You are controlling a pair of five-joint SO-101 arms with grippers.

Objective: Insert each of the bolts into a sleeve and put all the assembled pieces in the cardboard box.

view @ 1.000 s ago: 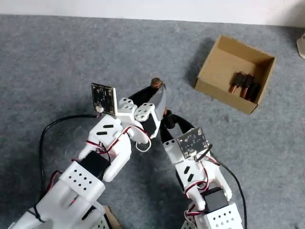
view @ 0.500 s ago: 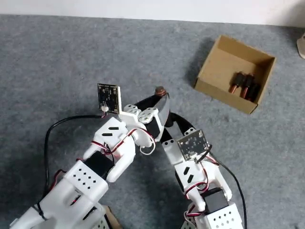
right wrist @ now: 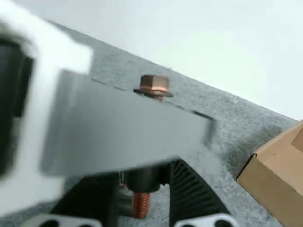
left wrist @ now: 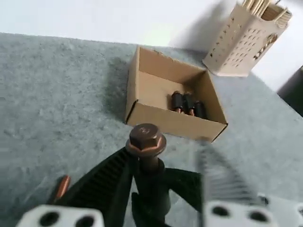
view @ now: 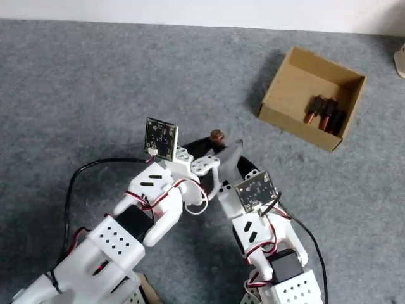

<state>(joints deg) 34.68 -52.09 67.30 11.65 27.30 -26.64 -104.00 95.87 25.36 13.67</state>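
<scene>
Change, left arm: over the last second in the high view, the left gripper [view: 226, 141] has travelled toward 5 o'clock. It has closed in on the right gripper [right wrist: 143, 176], which has held its position.
Change, bolt: the head of the bolt [view: 216, 135] has shifted with the left gripper toward 6 o'clock. It now stands directly over the right gripper.
Change, left jaws: a second ago both left jaws met at the bolt head. The grey moving jaw now stands off at 3 o'clock of the head, with a gap between them.
Left claw state: released, jaws spread. Only the black fixed finger [left wrist: 106, 183] remains just beside the bolt.
Right claw state: clenched around the black sleeve [right wrist: 141, 182], with a ribbed finger on each side.
Bolt location: upright in the sleeve, head above, with the copper thread [right wrist: 139, 204] protruding below.
Cardboard box [view: 294, 123] location: at 2 o'clock of the grippers, well apart from them, on the grey carpet [view: 95, 76]. Several assembled pieces [view: 324, 113] lie inside.
Meaning for task: insertion is judged complete for this piece, and the right arm alone now holds the assembly.
Next requirement: the left arm must clear away before the right arm carries the assembly toward 2 o'clock.
Risk: the bolt appears to sit loose in the sleeve, so tilting could let it slide out.
Remaining work: a loose copper piece [left wrist: 61, 186] lies on the carpet. It may be another bolt, but this cannot be confirmed.
</scene>
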